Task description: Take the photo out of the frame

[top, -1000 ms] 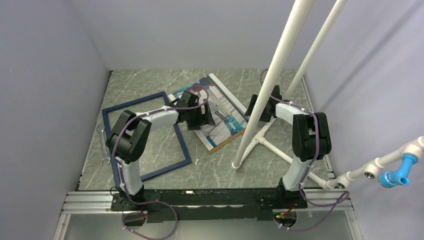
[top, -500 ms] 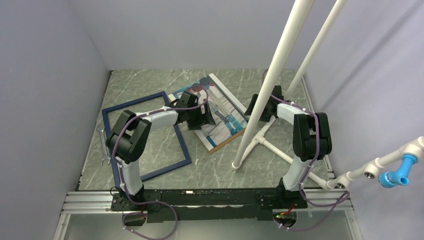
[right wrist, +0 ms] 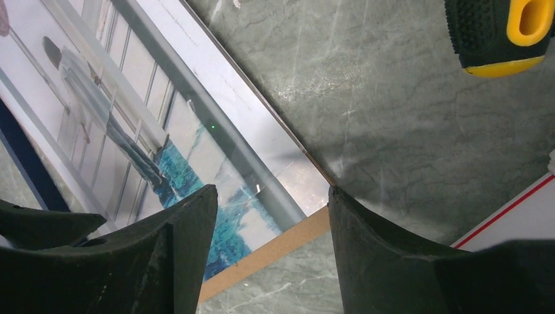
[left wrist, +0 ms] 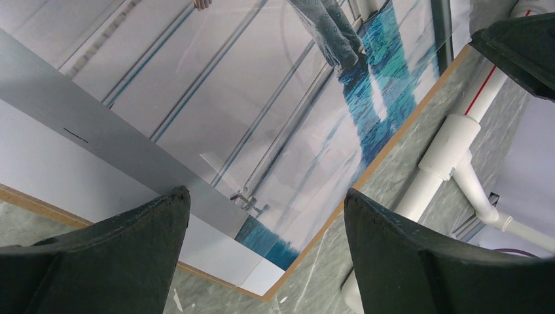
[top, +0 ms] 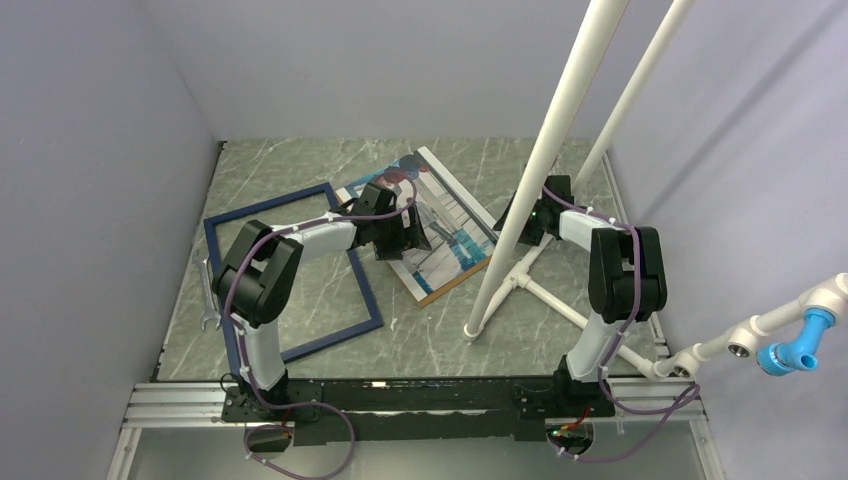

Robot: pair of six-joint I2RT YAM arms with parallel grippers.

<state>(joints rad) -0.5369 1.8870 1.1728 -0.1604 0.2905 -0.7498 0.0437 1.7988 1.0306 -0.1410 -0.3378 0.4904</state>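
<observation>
The photo (top: 458,222) lies face up on its brown backing board (top: 442,290) at mid-table, outside the frame. The navy frame (top: 368,290) lies flat and empty to its left. My left gripper (top: 397,237) is open just above the photo's left part. In the left wrist view the photo (left wrist: 249,98) fills the space between the spread fingers of that gripper (left wrist: 265,219), with the board's edge (left wrist: 366,173) below. My right gripper (top: 525,215) is open over the photo's right corner. In the right wrist view the photo (right wrist: 131,124) and the board's corner (right wrist: 288,242) lie below that gripper (right wrist: 271,219).
A white PVC pipe stand (top: 545,160) rises right of the photo, with base pipes (left wrist: 451,144) on the table by my right arm. A black and yellow tool handle (right wrist: 504,33) lies beyond the right gripper. A wrench (top: 207,295) lies at the table's left edge.
My right gripper has turned slightly. The left arm, photo and frame have not moved.
</observation>
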